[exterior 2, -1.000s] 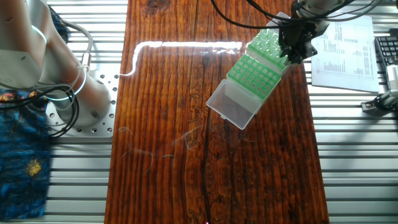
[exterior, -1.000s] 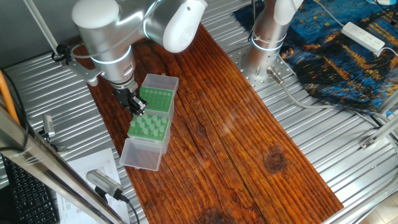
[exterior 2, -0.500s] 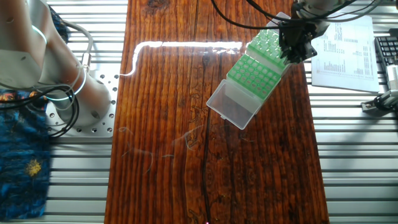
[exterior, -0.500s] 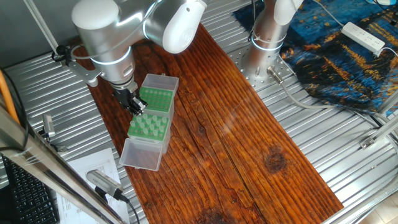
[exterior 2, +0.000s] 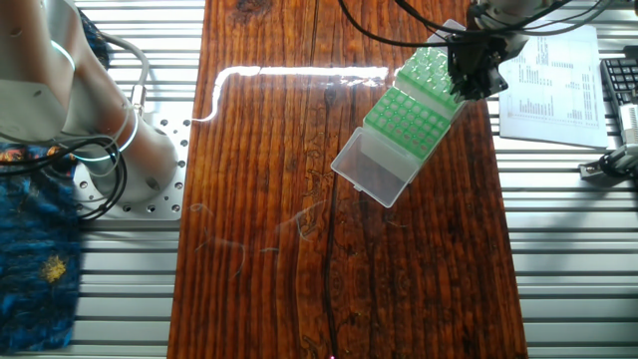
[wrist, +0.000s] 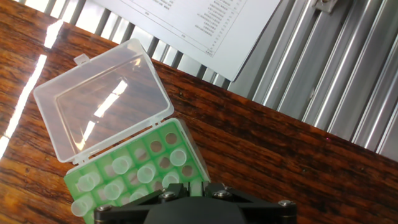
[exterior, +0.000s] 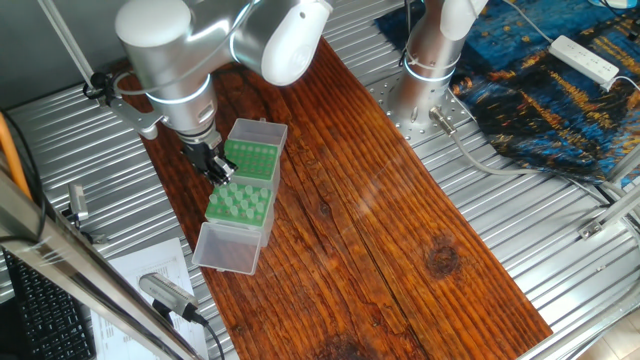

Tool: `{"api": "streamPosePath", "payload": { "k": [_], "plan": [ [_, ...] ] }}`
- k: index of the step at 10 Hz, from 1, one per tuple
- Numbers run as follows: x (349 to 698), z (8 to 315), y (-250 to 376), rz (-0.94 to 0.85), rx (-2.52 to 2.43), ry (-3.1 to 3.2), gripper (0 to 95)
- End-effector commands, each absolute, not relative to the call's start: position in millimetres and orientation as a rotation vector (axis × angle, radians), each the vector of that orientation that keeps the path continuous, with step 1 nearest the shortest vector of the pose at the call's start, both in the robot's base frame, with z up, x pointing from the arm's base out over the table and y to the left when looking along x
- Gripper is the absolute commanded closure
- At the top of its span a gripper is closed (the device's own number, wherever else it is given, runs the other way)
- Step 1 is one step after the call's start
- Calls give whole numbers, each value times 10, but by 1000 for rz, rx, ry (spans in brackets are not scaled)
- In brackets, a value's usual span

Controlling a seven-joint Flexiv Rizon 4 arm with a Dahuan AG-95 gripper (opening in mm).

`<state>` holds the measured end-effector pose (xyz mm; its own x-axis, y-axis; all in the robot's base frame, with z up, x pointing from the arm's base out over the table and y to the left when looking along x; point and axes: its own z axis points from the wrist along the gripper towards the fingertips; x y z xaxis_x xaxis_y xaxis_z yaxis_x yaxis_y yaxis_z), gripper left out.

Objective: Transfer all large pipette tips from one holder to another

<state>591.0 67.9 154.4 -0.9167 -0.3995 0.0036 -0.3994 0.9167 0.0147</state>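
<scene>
So the end effector (exterior: 222,172) hangs right over the two green racks (exterior: 245,185) near the tabletop (exterior: 380,240) edge, probably lining up on one tip. The large pipette tips (wrist: 144,174) stand upright in the rack with the clear lid (wrist: 102,96) flipped open for access. The fingers are nearly closed, but can't tell if they're pinching anything.

Pale, green-tinted pipette tips (wrist: 144,173) stand in a bright green rack (wrist: 180,138) with a clear lid (wrist: 102,99), on the reddish-brown, dark-grained worktop (exterior: 400,230); beside it lies white printed paper (exterior 2: 548,70).
</scene>
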Motion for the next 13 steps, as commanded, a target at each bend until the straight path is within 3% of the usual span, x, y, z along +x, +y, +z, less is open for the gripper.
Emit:
{"api": "streamPosePath", "payload": {
  "k": [1, 13],
  "plan": [
    [5900, 1571, 681, -20, 633, -3068, 950],
    [5857, 1809, 691, -11, 647, -3065, 950]
  ]
}}
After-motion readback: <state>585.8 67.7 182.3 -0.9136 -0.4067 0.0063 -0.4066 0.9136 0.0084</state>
